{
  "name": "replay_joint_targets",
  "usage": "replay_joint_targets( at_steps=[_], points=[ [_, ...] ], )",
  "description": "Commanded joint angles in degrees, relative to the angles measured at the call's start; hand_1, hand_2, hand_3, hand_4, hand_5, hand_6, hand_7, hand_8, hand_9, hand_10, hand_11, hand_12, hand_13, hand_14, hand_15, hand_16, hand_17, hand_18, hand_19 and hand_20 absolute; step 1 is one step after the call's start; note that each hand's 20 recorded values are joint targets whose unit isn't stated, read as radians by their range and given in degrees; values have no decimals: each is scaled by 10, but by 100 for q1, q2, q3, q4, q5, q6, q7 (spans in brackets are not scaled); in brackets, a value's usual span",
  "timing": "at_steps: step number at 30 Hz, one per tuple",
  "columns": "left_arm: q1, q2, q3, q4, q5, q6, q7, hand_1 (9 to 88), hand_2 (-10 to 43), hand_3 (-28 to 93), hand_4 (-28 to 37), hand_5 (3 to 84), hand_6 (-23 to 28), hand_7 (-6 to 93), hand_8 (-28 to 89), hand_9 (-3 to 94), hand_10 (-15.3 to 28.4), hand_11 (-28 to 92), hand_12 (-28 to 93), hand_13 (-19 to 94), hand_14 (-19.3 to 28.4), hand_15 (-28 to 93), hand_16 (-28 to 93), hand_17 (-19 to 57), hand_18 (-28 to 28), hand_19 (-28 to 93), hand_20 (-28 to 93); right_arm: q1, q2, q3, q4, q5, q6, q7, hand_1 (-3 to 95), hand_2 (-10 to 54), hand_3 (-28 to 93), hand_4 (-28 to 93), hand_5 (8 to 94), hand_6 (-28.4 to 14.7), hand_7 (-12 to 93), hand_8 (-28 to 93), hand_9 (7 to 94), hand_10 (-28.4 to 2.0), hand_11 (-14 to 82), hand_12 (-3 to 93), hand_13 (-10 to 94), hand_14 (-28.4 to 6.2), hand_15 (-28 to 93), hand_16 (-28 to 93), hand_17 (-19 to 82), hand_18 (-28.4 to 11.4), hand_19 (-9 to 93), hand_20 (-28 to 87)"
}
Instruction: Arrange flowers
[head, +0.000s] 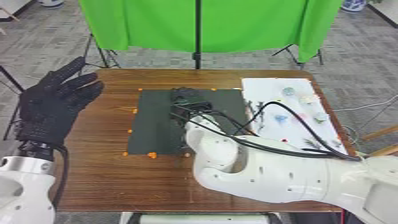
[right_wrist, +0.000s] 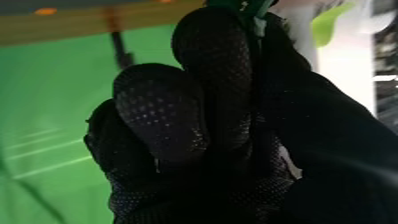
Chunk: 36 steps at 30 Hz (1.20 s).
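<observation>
Black mat (head: 149, 131): lying on the desk (head: 102, 175).
Right robot hand (head: 190, 100): pinching a green stem (right_wrist: 258, 6) over the mat.
Left robot hand (head: 51, 107): extending its fingers, left of the mat.
Flowers (head: 281, 119): lying right of the mat.

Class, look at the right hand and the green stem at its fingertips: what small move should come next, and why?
Probably lower the green stem gently onto the black mat: the right hand pinches it and is over that mat, beside the white sheet where other flowers lie.
</observation>
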Motion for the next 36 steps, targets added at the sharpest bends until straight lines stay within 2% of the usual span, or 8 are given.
replay_joint_targets(
  at_steps=[1, 5, 6, 10, 13, 26, 31, 36],
  points=[
    [-427, 185, 234, 142, -23, -209, -76, 213, 72, 782, -265, 358, 94, 150, -98, 335, 212, 280, 118, 244, 278, 494, -87, -77, 263, 615, 125, 383, -577, -342, 322, 737, 214, 202, 529, -95, 721, -255, 875, -31, 250, 147, 931, -107, 373, 211, 850, -83, 658, 198, 525, -216, 932, 393],
    [-605, 231, 331, 183, -25, -220, -116, 214, 72, 781, -265, 357, 94, 149, -98, 334, 210, 282, 118, 244, 278, 494, -87, -77, 263, 615, 125, 449, -665, -386, 521, 1112, 208, 338, 526, -95, 717, -260, 874, -29, 252, 140, 931, -106, 376, 210, 850, -83, 658, 196, 525, -215, 932, 395],
    [-781, 197, 406, 246, 14, -322, -283, 214, 72, 781, -265, 357, 94, 149, -97, 334, 211, 281, 118, 244, 278, 494, -87, -77, 263, 615, 125, 436, -655, -393, 555, 1176, 209, 444, 525, -95, 717, -260, 873, -27, 251, 137, 930, -105, 377, 210, 850, -83, 659, 195, 525, -215, 932, 395],
    [-1243, 161, 661, 424, 61, -507, -566, 214, 72, 781, -265, 358, 95, 148, -97, 334, 212, 281, 117, 244, 279, 495, -87, -76, 263, 615, 125, 395, -665, -342, 701, 1559, -217, 807, 524, -95, 719, -261, 871, -27, 256, 133, 929, -105, 378, 210, 849, -83, 659, 194, 525, -215, 932, 395],
    [-1156, 158, 611, 378, 51, -485, -512, 214, 72, 781, -265, 358, 94, 149, -97, 334, 212, 281, 117, 244, 278, 495, -87, -76, 263, 615, 125, 375, -698, -329, 790, 1826, -210, 793, 524, -95, 718, -262, 871, -26, 258, 129, 930, -105, 379, 209, 850, -83, 660, 193, 525, -216, 932, 396],
    [-1336, 102, 741, 448, 79, -597, -628, 215, 72, 779, -265, 357, 94, 150, -97, 334, 212, 281, 118, 243, 279, 496, -87, -76, 263, 615, 125, 297, -702, -264, 823, 2323, 207, 853, 512, -92, 672, -281, 867, -11, 230, 73, 931, -103, 380, 207, 860, -71, 661, 188, 542, -203, 932, 423],
    [-1544, 38, 854, 531, 104, -694, -843, 215, 73, 779, -264, 357, 94, 150, -98, 333, 212, 281, 118, 244, 279, 495, -88, -76, 263, 616, 125, 172, -704, -128, 780, 2427, 250, 877, 509, -84, 652, -282, 873, -4, 213, 54, 935, -100, 391, 206, 861, -72, 661, 191, 542, -202, 932, 429],
    [-1512, 32, 853, 525, 97, -713, -871, 215, 73, 779, -265, 357, 94, 150, -98, 333, 211, 281, 118, 243, 279, 496, -88, -76, 263, 616, 125, 243, -689, -150, 770, 2581, 263, 826, 486, -71, 627, -283, 860, 1, 170, 22, 937, -100, 384, 206, 859, -71, 659, 193, 542, -200, 932, 428]
  ],
)
